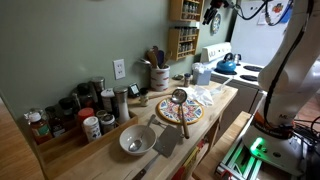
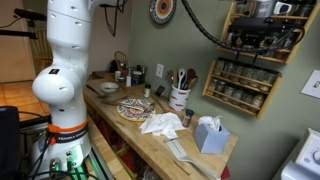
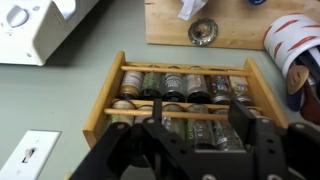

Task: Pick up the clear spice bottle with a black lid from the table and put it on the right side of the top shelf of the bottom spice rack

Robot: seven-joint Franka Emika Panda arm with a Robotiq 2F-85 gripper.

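My gripper (image 3: 200, 128) hangs high against the wall, level with the smaller upper rack in both exterior views (image 1: 214, 12) (image 2: 262, 36). From the wrist I look down on the bottom spice rack (image 3: 100, 112), a brown wooden frame with rows of dark-lidded jars, also seen in the exterior views (image 1: 183, 40) (image 2: 240, 88). The two black fingers (image 3: 246, 118) stand wide apart, open, over the nearest tier, the top shelf (image 3: 190, 114). About three small jars (image 3: 215, 128) lie in the gap between them. I cannot tell which jar is the spice bottle.
Below runs the light-wood table (image 1: 110, 160) with a utensil crock (image 1: 159, 76), a patterned plate (image 1: 178, 112), a white bowl (image 1: 137, 140), a tissue box (image 2: 210, 133) and crumpled paper (image 2: 160, 124). A light switch (image 3: 30, 152) sits beside the rack. The white robot body (image 2: 70, 70) stands at the counter's long side.
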